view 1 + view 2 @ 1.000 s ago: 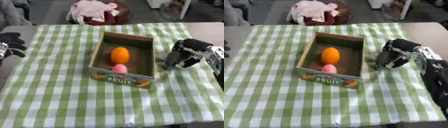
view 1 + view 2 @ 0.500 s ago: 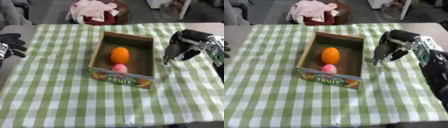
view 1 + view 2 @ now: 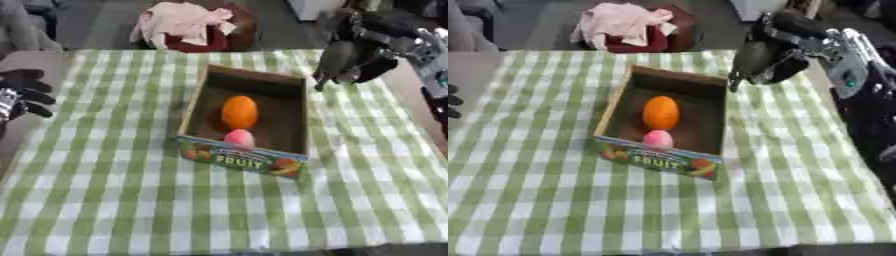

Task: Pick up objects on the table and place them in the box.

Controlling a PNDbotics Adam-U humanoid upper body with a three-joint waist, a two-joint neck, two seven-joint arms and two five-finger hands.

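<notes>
Apparently the right hand (image 3: 354, 57) is hanging beside the box (image 3: 248, 120), fingers curled down on something unclear; the orange (image 3: 239, 112) looks smooth, firm, light.

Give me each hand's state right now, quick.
Left hand: open, idle at the table's left edge, holding nothing.
Right hand: raised beside the box's far right corner; fingers blurred, cannot tell.

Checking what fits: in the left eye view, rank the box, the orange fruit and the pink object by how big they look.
1. Box, clearly largest.
2. Orange fruit.
3. Pink object, smallest, though it is partly hidden behind the box's front wall.
</notes>
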